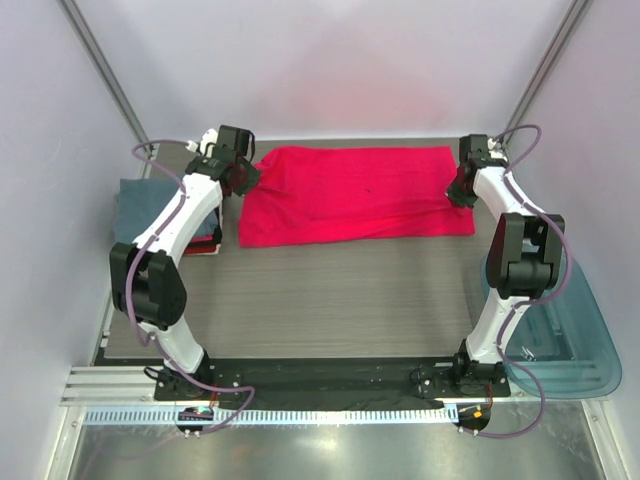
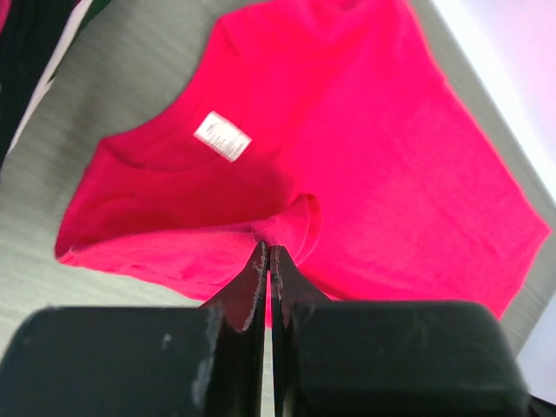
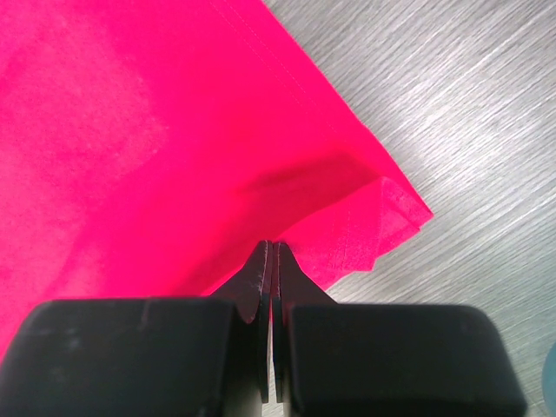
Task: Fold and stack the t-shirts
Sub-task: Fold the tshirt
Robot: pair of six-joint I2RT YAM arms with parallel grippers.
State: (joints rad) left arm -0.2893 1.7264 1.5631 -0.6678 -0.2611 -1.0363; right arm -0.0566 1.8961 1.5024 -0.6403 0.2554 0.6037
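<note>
A red-pink tee was spread across the far half of the table, its long side running left to right, between the two arms. The left arm reached to the tee's left end and the right arm to its right end.

In the left wrist view the left jaws were pressed together, pinching a small raised fold of the tee near the neck opening. A white label showed just inside the collar, beyond the pinched fold. The cloth around the grip was puckered, and the cloth between the two arms was lifted off the table. Dark cloth showed at the upper left corner of that view.

In the right wrist view the right jaws were likewise pressed together, nipping the tee just beside its corner. A crease ran up from the pinched spot, and layered edges of the cloth showed at the corner. Bare table lay to the right of it.

At the left edge of the table sat a stack of folded tees, blue-grey on top, with red and dark edges showing beneath, partly hidden by the left arm. A translucent teal tub rested off the table's right side, near the right arm's base.
</note>
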